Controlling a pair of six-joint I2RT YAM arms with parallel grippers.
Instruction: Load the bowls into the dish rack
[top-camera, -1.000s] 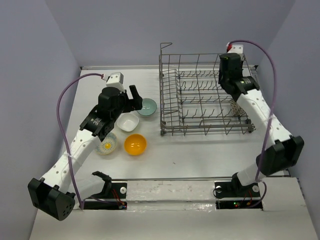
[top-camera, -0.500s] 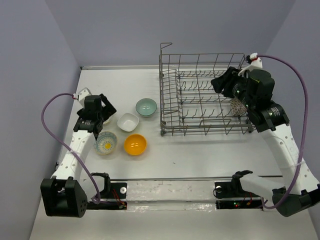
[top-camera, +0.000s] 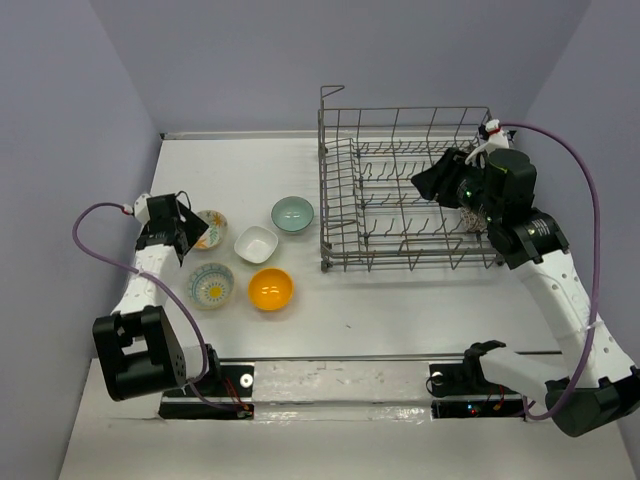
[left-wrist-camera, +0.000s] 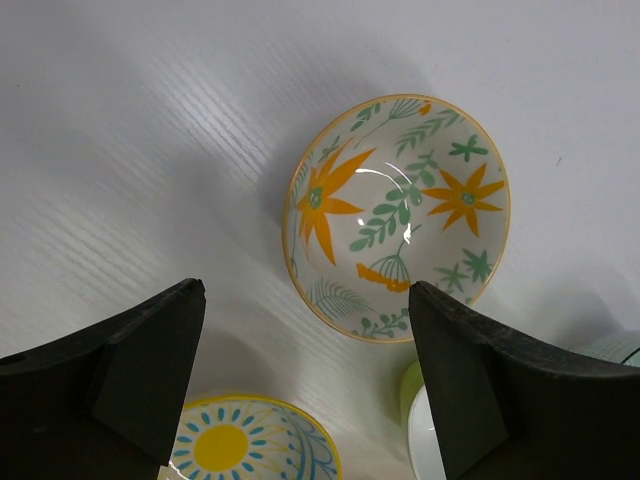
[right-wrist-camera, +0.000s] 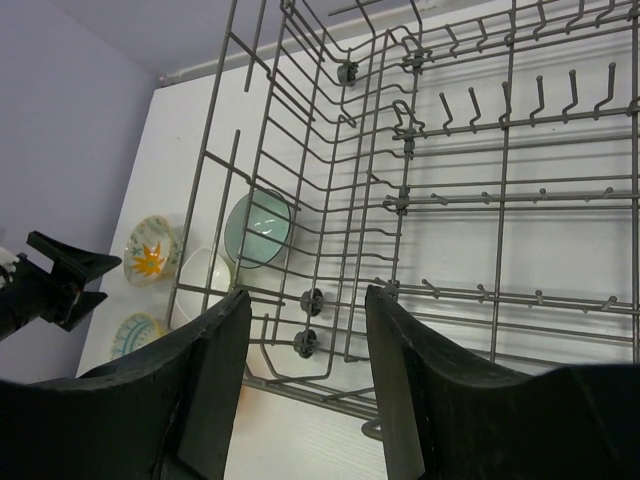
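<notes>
Five bowls sit on the table left of the grey wire dish rack (top-camera: 400, 200): yellow-and-white patterned (top-camera: 209, 228), blue-rimmed with yellow flower (top-camera: 212, 285), white squarish (top-camera: 256, 243), pale teal (top-camera: 293, 212) and orange-yellow (top-camera: 270, 288). A brown-speckled bowl (top-camera: 471, 216) stands at the rack's right end, mostly hidden by my right arm. My left gripper (top-camera: 182, 236) is open and empty just left of the patterned bowl (left-wrist-camera: 400, 215), with the blue-rimmed bowl (left-wrist-camera: 240, 448) below it. My right gripper (top-camera: 432, 182) is open and empty above the rack (right-wrist-camera: 450, 200).
The rack has tall sides and rows of upright tines. The right wrist view shows the teal bowl (right-wrist-camera: 258, 228) and the white bowl (right-wrist-camera: 205, 275) through the rack's wires. Purple cables loop off both arms. Walls close in at the left, back and right.
My left arm has swung left and down, from over the bowls to beside the patterned bowl. My right gripper has moved from the rack's far right corner to over its right half.
</notes>
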